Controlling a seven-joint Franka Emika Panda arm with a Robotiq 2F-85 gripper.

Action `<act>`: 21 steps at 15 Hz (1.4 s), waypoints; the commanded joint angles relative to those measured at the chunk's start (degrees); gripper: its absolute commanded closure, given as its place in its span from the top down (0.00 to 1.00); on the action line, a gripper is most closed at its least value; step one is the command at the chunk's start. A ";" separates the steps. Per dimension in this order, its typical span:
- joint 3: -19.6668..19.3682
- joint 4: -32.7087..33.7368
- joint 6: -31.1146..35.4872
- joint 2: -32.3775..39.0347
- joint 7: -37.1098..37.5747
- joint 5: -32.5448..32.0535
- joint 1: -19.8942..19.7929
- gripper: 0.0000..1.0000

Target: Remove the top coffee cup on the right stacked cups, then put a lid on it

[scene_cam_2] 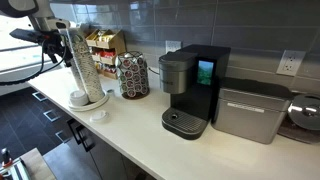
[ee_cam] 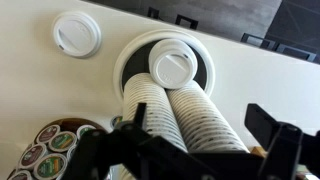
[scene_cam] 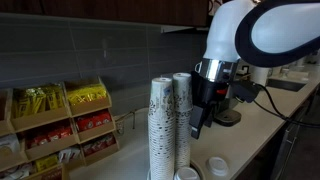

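Note:
Two tall columns of speckled white cups stand side by side on a round holder (scene_cam_2: pixel 88 99). The right stacked cups (scene_cam: pixel 182 112) are the column nearer my gripper (scene_cam: pixel 200 120). The top coffee cup (scene_cam: pixel 182 79) is nested on that column. In the wrist view I look down the right column (ee_cam: pixel 205 118), which lies between my wide-open gripper (ee_cam: pixel 200 128) fingers, with no contact visible. One white lid (ee_cam: pixel 172 66) lies in the holder. Another lid (ee_cam: pixel 77 33) lies on the counter. In an exterior view my gripper's fingertips are below the stack tops.
A black coffee machine (scene_cam_2: pixel 190 90) and a silver appliance (scene_cam_2: pixel 250 110) stand further along the counter. A pod carousel (scene_cam_2: pixel 133 75) sits beside the holder. Wooden snack racks (scene_cam: pixel 60 125) line the wall. Lids (scene_cam: pixel 215 165) lie near the counter's front edge.

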 commanded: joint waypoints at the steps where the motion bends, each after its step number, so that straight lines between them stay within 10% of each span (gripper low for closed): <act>1: 0.11 0.18 -0.20 0.04 -0.01 0.03 -0.13 1.00; 14: -3.39 -0.68 -0.37 -6.60 -6.43 -3.54 -1.47 1.00; 21: -5.52 -2.60 9.93 -10.69 -11.51 -1.50 -0.47 1.00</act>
